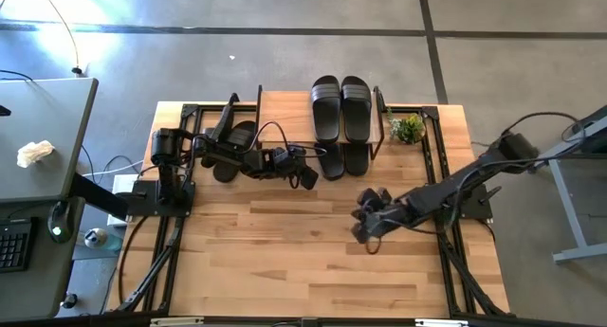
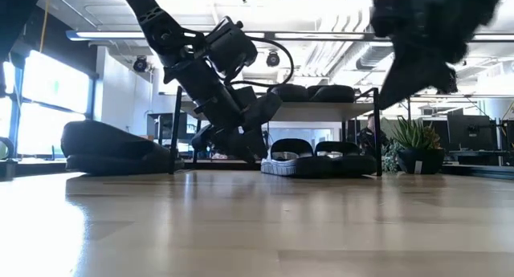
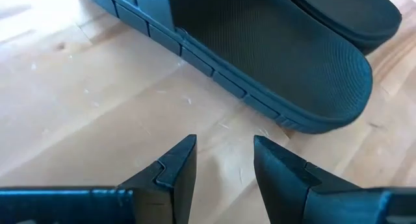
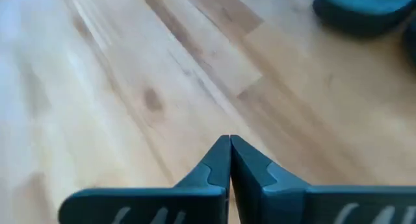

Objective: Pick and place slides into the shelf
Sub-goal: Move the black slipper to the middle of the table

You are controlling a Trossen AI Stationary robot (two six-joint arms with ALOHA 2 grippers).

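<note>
My left fingers [image 3: 224, 169] stand parted with nothing between them, hovering over the bare wood just in front of the rounded end of a slide [image 3: 273, 62]. In the high view that left gripper [image 1: 305, 175] sits at centre frame, beside the pair of slides [image 1: 341, 158] on the lower level of the shelf [image 1: 285, 104]. Two more slides [image 1: 340, 107] lie on the shelf's top board, upper centre, and another pair [image 1: 232, 147] rests on the surface at the shelf's left. My right fingers [image 4: 229, 162] are clenched together on nothing, lower right of centre above the surface [image 1: 285, 261].
</note>
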